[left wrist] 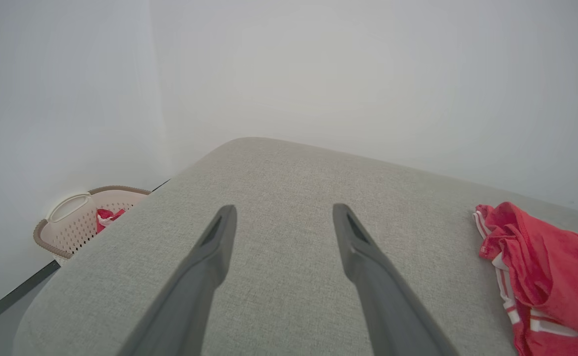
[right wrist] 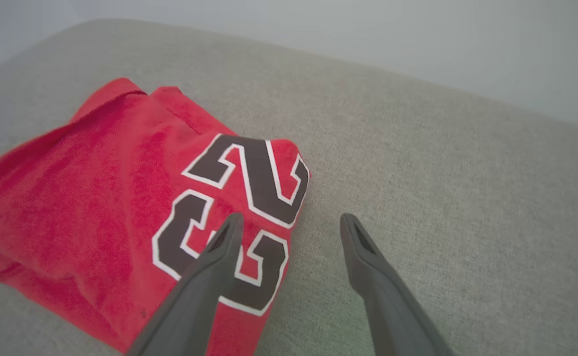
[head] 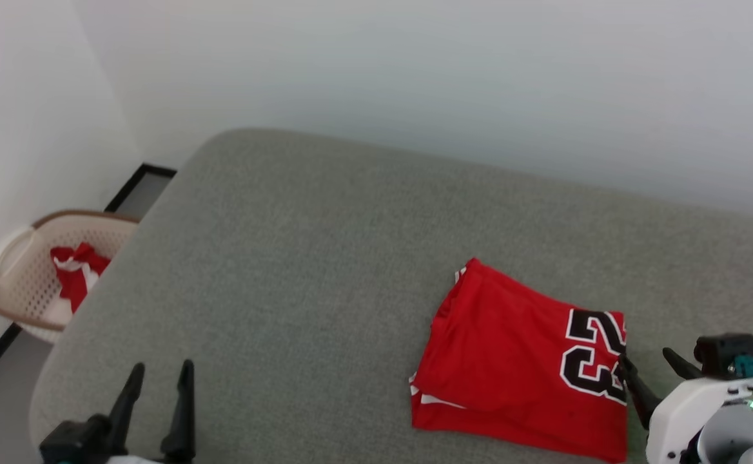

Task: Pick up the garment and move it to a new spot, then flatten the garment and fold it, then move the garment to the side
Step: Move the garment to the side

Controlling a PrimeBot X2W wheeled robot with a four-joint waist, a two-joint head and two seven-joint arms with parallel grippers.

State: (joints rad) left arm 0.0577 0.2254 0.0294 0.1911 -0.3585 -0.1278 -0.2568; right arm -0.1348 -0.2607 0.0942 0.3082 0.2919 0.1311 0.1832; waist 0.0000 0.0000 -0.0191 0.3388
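The garment (head: 518, 361) lies folded into a red rectangle on the grey padded surface (head: 299, 258), with the black-and-white number 23 along its right edge. My right gripper (head: 645, 357) stands open at that edge. In the right wrist view the right gripper (right wrist: 291, 217) has one finger over the number on the garment (right wrist: 96, 198) and the other over bare grey cloth. My left gripper (head: 162, 367) is open near the surface's front left, far from the garment. In the left wrist view the left gripper (left wrist: 284, 210) holds nothing, and the garment (left wrist: 551, 277) shows its striped trim at the right.
A beige perforated basket (head: 15, 258) stands on the floor past the surface's left edge, with a red-and-white cloth wad (head: 77, 274) in it; the basket (left wrist: 66, 232) also shows in the left wrist view. White walls close off the back and left.
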